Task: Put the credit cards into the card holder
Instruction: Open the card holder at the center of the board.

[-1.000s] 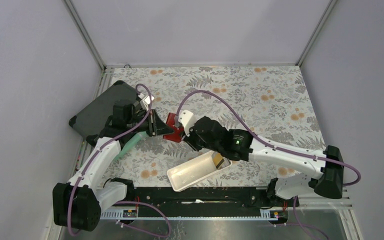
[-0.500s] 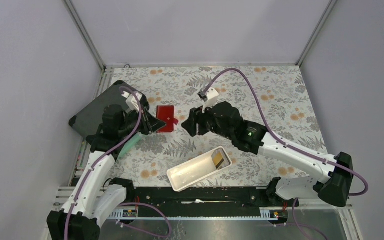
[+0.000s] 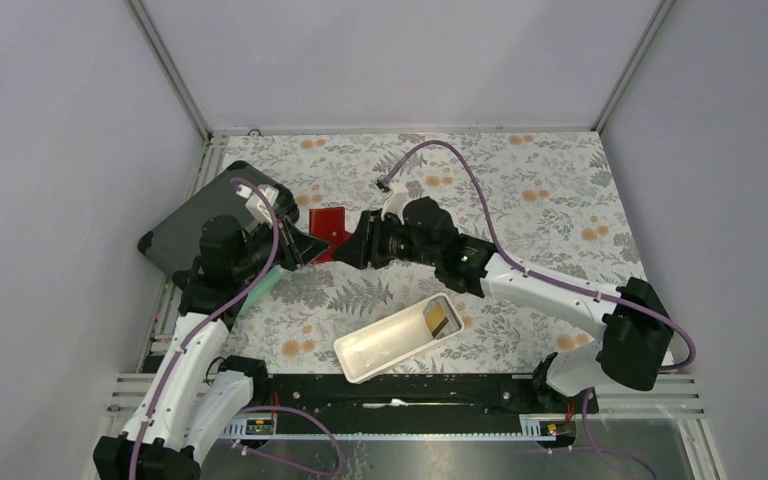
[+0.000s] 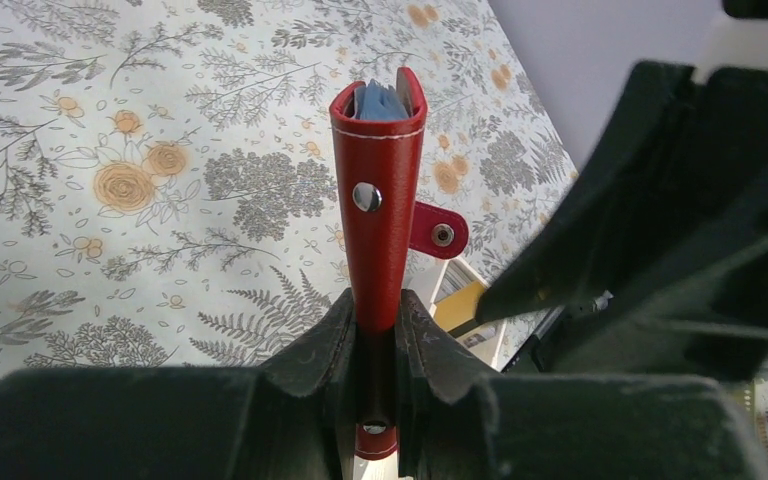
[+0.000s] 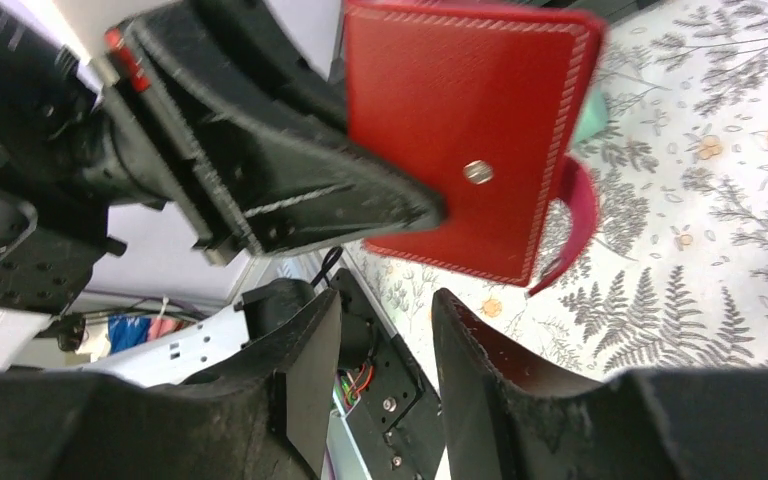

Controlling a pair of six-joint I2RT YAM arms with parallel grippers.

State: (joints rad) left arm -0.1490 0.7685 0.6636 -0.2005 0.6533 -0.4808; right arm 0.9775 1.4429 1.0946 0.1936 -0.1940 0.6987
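Note:
The card holder (image 3: 328, 226) is a red wallet held on edge above the table, with my left gripper (image 3: 305, 245) shut on its lower end. In the left wrist view the card holder (image 4: 380, 190) stands narrow side up between my left gripper (image 4: 375, 310) fingers. Light blue plastic sleeves (image 4: 377, 100) show inside its top, and the snap strap (image 4: 438, 232) hangs loose. My right gripper (image 3: 360, 246) is open just right of it, holding nothing. The right wrist view shows the card holder (image 5: 480, 130) just beyond my right gripper (image 5: 385, 300). A yellow-brown credit card (image 3: 440, 320) lies in the white tray.
The long white tray (image 3: 385, 345) lies at an angle near the front edge, in front of the right arm. A big dark grey case (image 3: 195, 225) sits at the back left beside the left arm. A pale green flat thing (image 3: 260, 285) lies under the left forearm.
The left gripper carried the card holder back and to the left. The right gripper left the card holder, opened wide, then came back towards it with its jaws narrower.

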